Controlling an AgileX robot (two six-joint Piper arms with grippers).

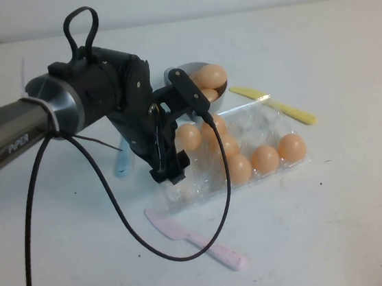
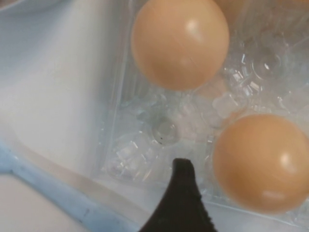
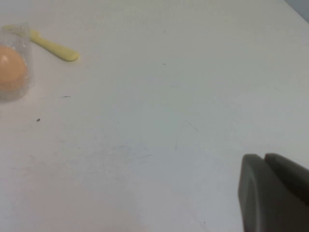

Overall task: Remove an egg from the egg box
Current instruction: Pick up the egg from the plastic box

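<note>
The clear plastic egg box lies mid-table and holds several peach-orange eggs. My left gripper points down into the box's near left corner. In the left wrist view only one black fingertip shows, over an empty cup of the box. One egg lies right beside that fingertip and another egg lies farther off. No second finger shows next to the first, so the jaws stand apart and hold nothing. My right gripper is shut and empty over bare table, out of the high view.
A small grey bowl with eggs stands behind the box. A yellow knife lies at the back right, a pink knife in front, and a blue utensil to the left. The left arm's cable hangs over the table.
</note>
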